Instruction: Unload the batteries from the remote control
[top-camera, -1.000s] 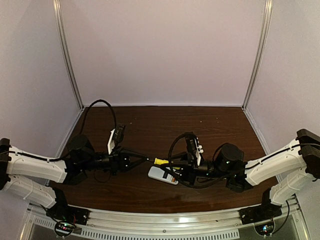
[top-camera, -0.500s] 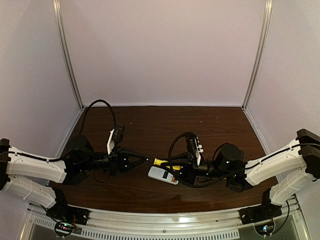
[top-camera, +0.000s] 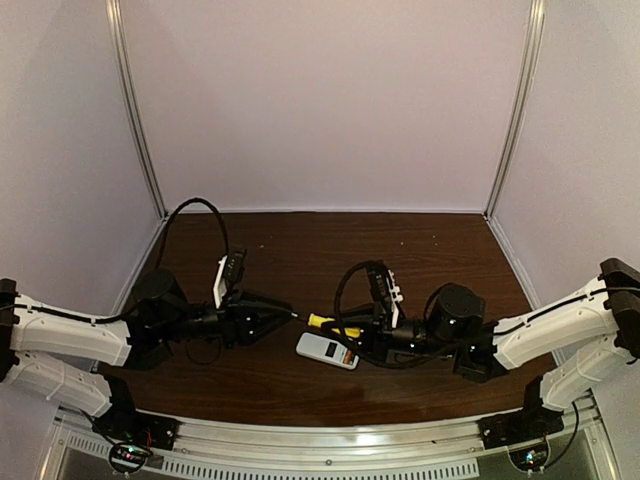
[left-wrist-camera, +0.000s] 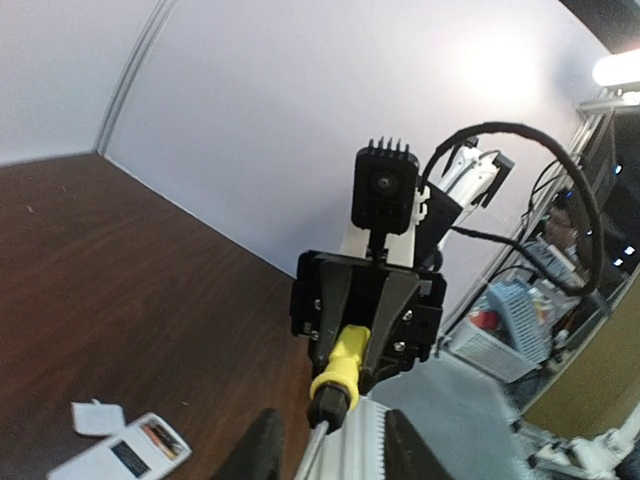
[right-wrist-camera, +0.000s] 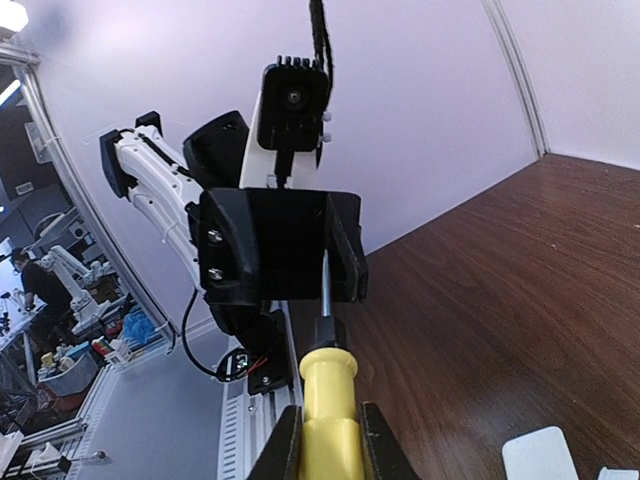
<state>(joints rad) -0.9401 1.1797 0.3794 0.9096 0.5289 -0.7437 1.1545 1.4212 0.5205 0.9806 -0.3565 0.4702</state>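
The white remote control (top-camera: 327, 351) lies flat on the brown table, below and between the two grippers. In the left wrist view the remote control (left-wrist-camera: 122, 456) shows a dark window, and a dark and orange patch at its end, the batteries (left-wrist-camera: 165, 437). My right gripper (right-wrist-camera: 330, 420) is shut on the yellow handle of a screwdriver (right-wrist-camera: 330, 400), held level above the table. Its metal shaft points at my left gripper (left-wrist-camera: 335, 432), whose fingers (left-wrist-camera: 262, 445) stand apart on either side of the shaft. In the top view the left gripper (top-camera: 288, 316) faces the right gripper (top-camera: 352, 330).
A small flat white cover piece (left-wrist-camera: 97, 417) lies on the table beside the remote. Pale walls with metal corner posts (top-camera: 137, 110) enclose the table at the back and sides. A metal rail (top-camera: 330, 440) runs along the near edge.
My left jaws have parted from the screwdriver's shaft and drawn slightly leftward. The right gripper keeps the yellow handle. The remote has not moved.
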